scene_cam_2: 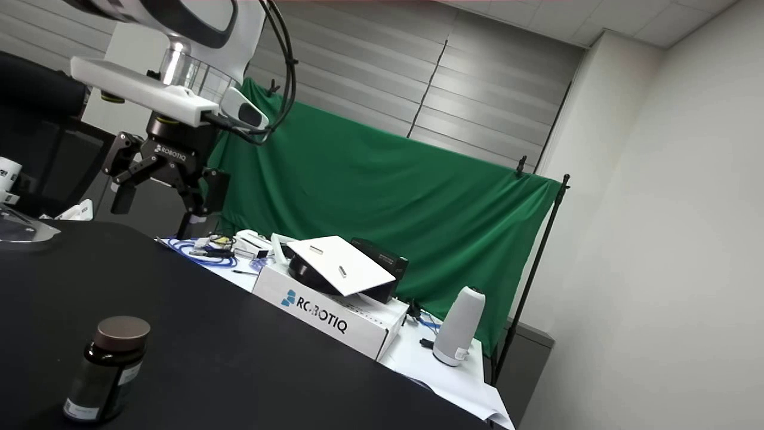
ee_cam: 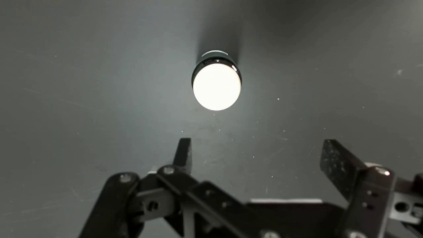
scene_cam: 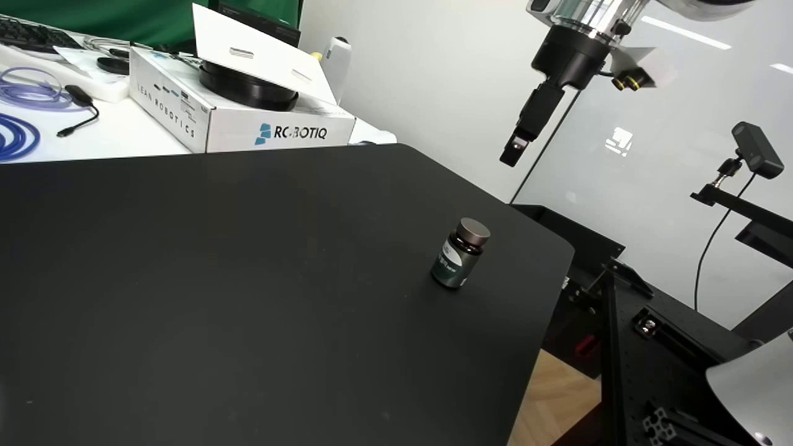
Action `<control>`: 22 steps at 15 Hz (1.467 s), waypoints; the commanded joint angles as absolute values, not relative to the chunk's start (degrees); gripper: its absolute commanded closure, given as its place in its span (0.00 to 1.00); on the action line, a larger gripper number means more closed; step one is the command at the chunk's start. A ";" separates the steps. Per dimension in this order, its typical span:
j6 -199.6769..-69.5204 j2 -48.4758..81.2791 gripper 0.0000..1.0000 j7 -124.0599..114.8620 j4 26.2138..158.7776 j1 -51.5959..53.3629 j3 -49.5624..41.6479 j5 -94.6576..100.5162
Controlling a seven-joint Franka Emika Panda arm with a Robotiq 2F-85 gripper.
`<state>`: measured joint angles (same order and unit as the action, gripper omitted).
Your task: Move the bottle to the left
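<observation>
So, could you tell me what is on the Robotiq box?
A round black object sits on the box, under a tilted panel. A dark box shows behind the panel; anything else the panel covers is hidden.

In an exterior view, the camera is set above the level of the black table [scene_cam: 235, 297], looking obliquely down across it; the bottle [scene_cam: 460, 256] is at middle distance, the white box [scene_cam: 248, 133] beyond. In an exterior view, the camera sits low, slightly above table height and near the bottle, rolled sideways and facing the green curtain [scene_cam_2: 388, 173]. The wrist view looks steeply down past the gripper [ee_cam: 256, 147] onto the bottle's top. Both exterior views share table, bottle, box and gripper.
</observation>
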<state>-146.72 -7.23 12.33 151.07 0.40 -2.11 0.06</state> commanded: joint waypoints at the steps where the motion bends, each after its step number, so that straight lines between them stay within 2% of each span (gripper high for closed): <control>1: -145.85 -5.44 0.00 10.68 149.49 -0.66 -2.11 1.93; 8: -146.70 -6.00 0.00 12.30 150.71 -0.48 -2.11 1.03; 22: -160.48 9.69 0.00 12.10 151.52 -2.42 -2.53 3.19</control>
<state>-157.80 7.32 12.50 151.79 -1.70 -2.63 2.24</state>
